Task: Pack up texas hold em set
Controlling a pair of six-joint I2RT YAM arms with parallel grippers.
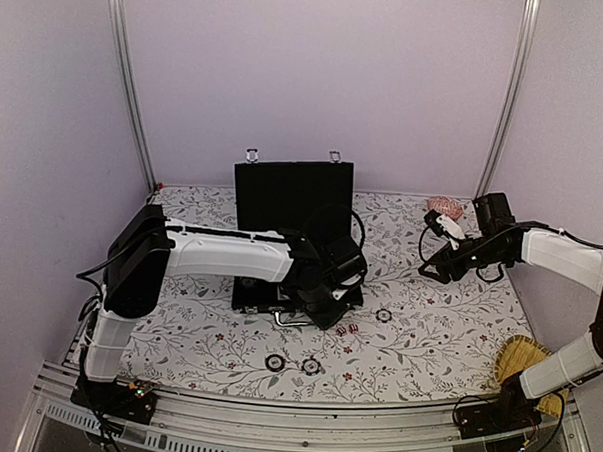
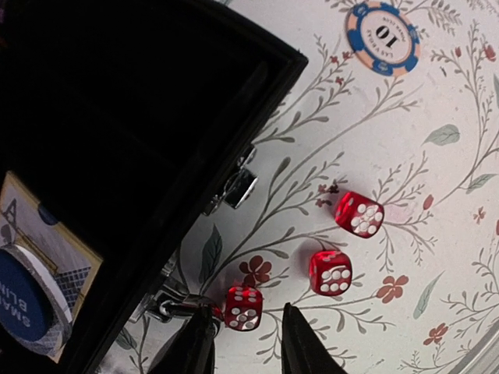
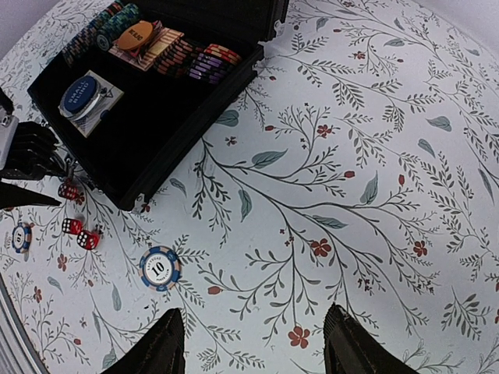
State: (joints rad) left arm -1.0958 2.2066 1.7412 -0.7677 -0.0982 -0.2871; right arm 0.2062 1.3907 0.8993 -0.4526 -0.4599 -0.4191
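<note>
The black briefcase stands open, lid upright. In the right wrist view its tray holds rows of chips, an orange disc and a blue disc. Three red dice lie on the cloth beside the case's front edge. My left gripper is open and low over the cloth; the nearest die sits just ahead of its fingertips, by the silver handle. A blue-and-white 10 chip lies loose. My right gripper is open and empty, held above the cloth.
Two more loose chips lie near the front edge. A pink shell-like object sits at the back right. A woven straw item lies at the front right.
</note>
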